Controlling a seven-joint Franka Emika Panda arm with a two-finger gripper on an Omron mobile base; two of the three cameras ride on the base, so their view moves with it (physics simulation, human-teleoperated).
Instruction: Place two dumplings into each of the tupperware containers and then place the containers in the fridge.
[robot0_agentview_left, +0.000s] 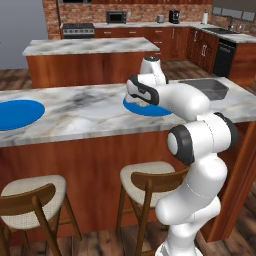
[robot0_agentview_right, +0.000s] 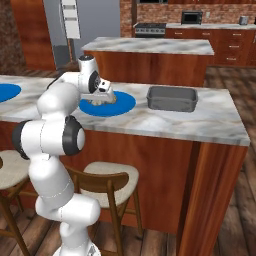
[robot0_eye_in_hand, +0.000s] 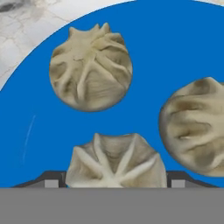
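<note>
My gripper (robot0_eye_in_hand: 113, 181) is down over the round blue plate (robot0_eye_in_hand: 166, 52), open, with a dark fingertip (robot0_eye_in_hand: 51, 181) on each side of one tan, wrinkled dumpling (robot0_eye_in_hand: 116, 159); whether they touch it I cannot tell. Two more dumplings lie on the plate, one beyond (robot0_eye_in_hand: 91, 72) and one to the right (robot0_eye_in_hand: 197, 127). From the base, the gripper (robot0_agentview_left: 142, 102) (robot0_agentview_right: 105, 97) hangs low over this plate (robot0_agentview_left: 155, 111) (robot0_agentview_right: 122, 104). A grey tupperware container (robot0_agentview_left: 210, 89) (robot0_agentview_right: 171, 98) stands on the counter right of the plate. The grey fridge (robot0_agentview_right: 100, 22) is at the back left.
A second blue plate (robot0_agentview_left: 17, 114) (robot0_agentview_right: 6, 92) lies far left on the marble counter (robot0_agentview_left: 85, 107). Wooden stools (robot0_agentview_left: 150, 175) (robot0_agentview_left: 30, 195) stand below the counter's front edge. A second island (robot0_agentview_left: 90, 47) is behind. The counter ends just right of the container.
</note>
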